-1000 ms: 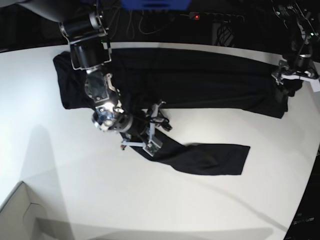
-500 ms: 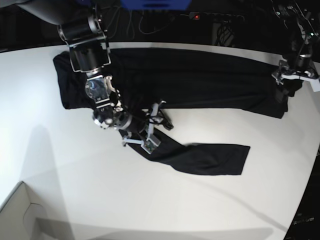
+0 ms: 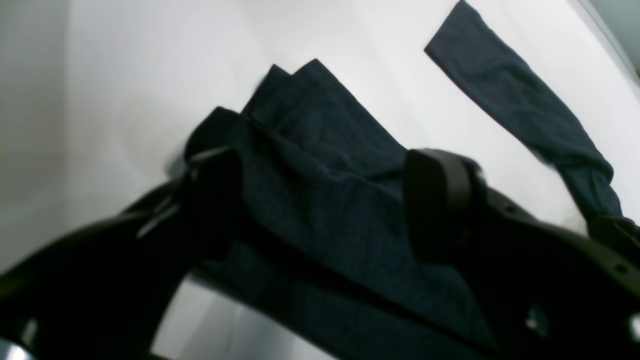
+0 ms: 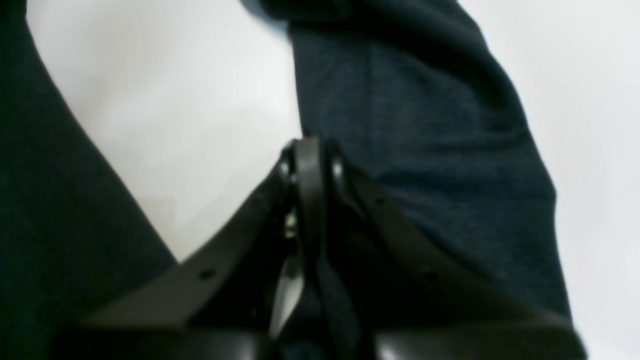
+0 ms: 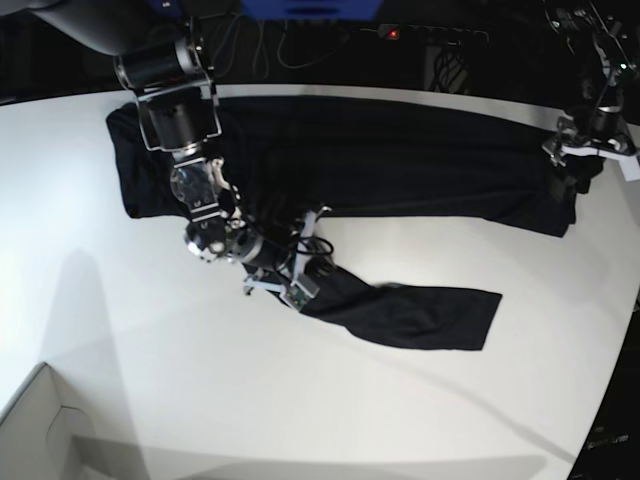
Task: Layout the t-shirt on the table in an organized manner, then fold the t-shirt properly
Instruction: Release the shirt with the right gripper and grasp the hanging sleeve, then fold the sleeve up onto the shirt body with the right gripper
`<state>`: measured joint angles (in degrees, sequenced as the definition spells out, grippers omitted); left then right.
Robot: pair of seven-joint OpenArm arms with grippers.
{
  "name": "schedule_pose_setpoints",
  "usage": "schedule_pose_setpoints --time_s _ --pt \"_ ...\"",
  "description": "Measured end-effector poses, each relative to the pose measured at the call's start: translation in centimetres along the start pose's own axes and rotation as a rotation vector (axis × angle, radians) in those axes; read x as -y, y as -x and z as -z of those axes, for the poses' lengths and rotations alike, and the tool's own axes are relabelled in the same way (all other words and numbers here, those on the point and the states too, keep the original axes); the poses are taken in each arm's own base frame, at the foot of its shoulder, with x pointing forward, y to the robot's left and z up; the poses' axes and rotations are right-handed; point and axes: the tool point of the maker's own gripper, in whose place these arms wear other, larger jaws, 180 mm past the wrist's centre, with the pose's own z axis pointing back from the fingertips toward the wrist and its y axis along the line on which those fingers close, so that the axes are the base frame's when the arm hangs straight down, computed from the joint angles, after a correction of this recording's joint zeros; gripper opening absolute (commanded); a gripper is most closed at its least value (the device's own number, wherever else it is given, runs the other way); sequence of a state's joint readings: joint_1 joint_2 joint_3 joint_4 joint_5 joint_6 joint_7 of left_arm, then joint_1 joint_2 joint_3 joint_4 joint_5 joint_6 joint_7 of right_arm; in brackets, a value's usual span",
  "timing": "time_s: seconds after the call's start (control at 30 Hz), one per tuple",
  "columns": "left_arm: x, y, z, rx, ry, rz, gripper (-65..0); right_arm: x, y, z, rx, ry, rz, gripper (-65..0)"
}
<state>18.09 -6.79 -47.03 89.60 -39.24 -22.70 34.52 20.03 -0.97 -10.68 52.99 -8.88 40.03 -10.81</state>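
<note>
The black t-shirt [image 5: 400, 150] lies stretched along the far side of the white table [image 5: 150, 350], with one sleeve [image 5: 420, 315] trailing toward the lower right. My right gripper [image 5: 318, 268] is low where that sleeve joins the body. In the right wrist view the right gripper [image 4: 309, 150] is shut, pinching the edge of the dark fabric [image 4: 425, 125]. My left gripper [image 5: 572, 160] sits over the shirt's right-hand corner. In the left wrist view the left gripper [image 3: 325, 195] is open, its fingers [image 3: 435, 200] wide apart with a fold of shirt [image 3: 325, 150] between them.
A white box corner [image 5: 40, 430] pokes in at the lower left. The table's curved edge runs along the back, with dark clutter and cables [image 5: 300, 45] behind it. Bare white tabletop [image 4: 175, 100] lies beside the sleeve.
My right gripper has closed on the sleeve's edge, and the fabric beside it has bunched slightly. The left arm has not moved.
</note>
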Motion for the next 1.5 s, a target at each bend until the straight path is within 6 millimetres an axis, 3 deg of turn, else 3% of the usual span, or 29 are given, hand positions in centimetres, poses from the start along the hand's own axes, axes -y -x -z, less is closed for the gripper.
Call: schedule_pose_setpoints --time_s 0.1,0.33,0.53,0.77,0.97,1.2,1.5 --pt "0.0 0.0 0.0 0.001 0.000 0.000 -16.3 -0.3 -0.9 -0.9 0.016 0.022 -0.049 -65.0" --pt "0.0 -0.2 0.0 0.003 0.000 0.005 -16.3 -1.4 -6.0 -4.2 0.137 0.087 -0.155 -65.0" --pt "0.0 -0.2 0.0 0.002 0.002 0.008 -16.3 -4.5 -9.1 -7.4 0.230 0.120 -0.195 -65.0" --pt "0.4 -0.6 0.3 0.011 0.010 0.007 -16.2 -12.0 -9.4 -10.7 0.288 0.036 -0.245 -65.0" --pt "0.3 -0.7 0.2 0.012 0.009 0.010 -16.1 -15.9 -8.8 -12.0 0.305 -0.023 -0.221 -65.0" --pt "0.3 -0.7 0.2 0.013 0.009 0.011 -16.0 -17.1 -6.5 -11.8 0.248 -0.049 -0.182 -65.0" --pt "0.6 -1.1 0.5 0.020 0.016 0.009 -16.0 -17.7 -5.4 -11.7 0.228 -0.063 -0.157 -65.0"
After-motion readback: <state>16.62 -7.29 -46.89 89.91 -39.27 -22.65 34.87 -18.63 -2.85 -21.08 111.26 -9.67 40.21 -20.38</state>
